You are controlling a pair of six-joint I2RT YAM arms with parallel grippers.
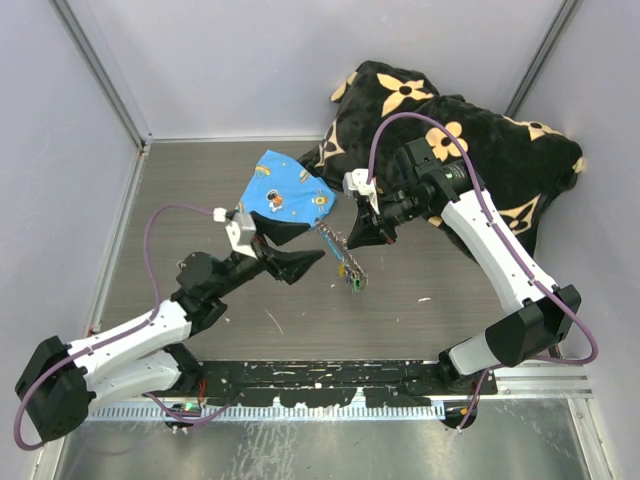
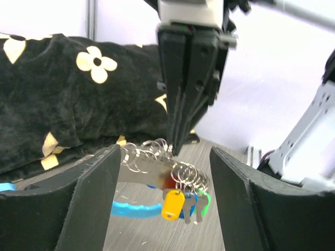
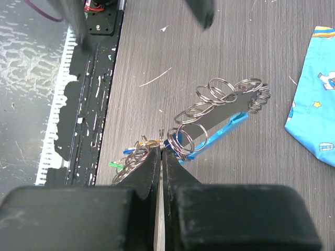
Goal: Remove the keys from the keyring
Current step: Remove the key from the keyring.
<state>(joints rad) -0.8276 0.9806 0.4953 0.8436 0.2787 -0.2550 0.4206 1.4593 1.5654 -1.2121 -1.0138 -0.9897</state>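
Progress: nothing off yet, as far as the views show. The keys [image 2: 174, 205] (yellow, green and reddish heads visible) all hang bunched at one end of the keyring [image 3: 226, 95]. It is a flat grey bar with wire rings and a light-blue curved piece [image 3: 222, 129] along it. No loose key shows on the worktop [image 1: 450, 275]. So the whole job is left: every key has to be worked off its ring.

Where it is: mid-worktop, between the two arms, near the blue printed cloth [image 1: 285, 190] and apart from the black flowered cushion [image 1: 480, 150] at the back. It looks at least partly lifted, since the key bunch dangles in the left wrist view, but I can't tell if the far end touches the surface.

The right arm [image 1: 490, 250] reaches in from the right, wrist bent down, jaws slanting down toward the worktop. They are fully closed, tips pinching one wire ring near the key end of the bar.

The left arm [image 1: 130, 335] stretches fwd high over the worktop, wrist about level, facing the right arm's jaws head-on. Its jaws stand wide apart, both short of the keyring, gripping nothing. Rings and keys sit beyond the fingertips w/o touching either side, as far as I can see. My read: right holds, left is placed to take a key or ring next.
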